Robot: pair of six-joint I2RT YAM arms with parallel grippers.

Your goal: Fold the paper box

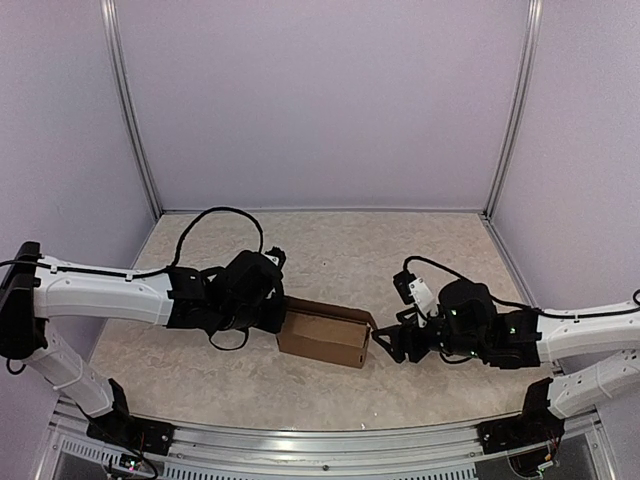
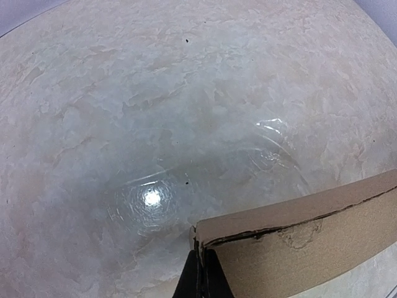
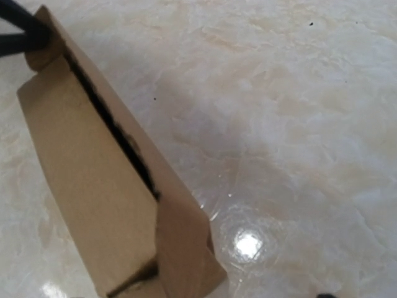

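Sitting centrally on the surface (image 1: 440, 250), the paper box (image 1: 322, 340) is looking light, thin, crushable. Left claw (image 1: 278, 308) is pinching its left edge; right claw (image 1: 384, 342) is gaping empty beside the right flap (image 1: 368, 321), likely the best hold.

The paper box (image 1: 324, 337) is plain brown cardboard with no print. Its cut edges are darker, and the left wrist view shows a paler scuffed patch on one panel. The worktop (image 1: 420, 250) is cream and beige in a cloudy, marble-like mottle, with a few tiny dark specks and white glare spots. The left arm (image 1: 100, 295) and right arm (image 1: 590, 333) have white shells and black joints. The left gripper (image 2: 201, 276) is black. A black cable (image 1: 222, 209) loops above the left arm. The walls (image 1: 320, 100) are pale lilac-grey, the corner posts (image 1: 130, 120) silver, and the rail (image 1: 300, 437) is silver too.
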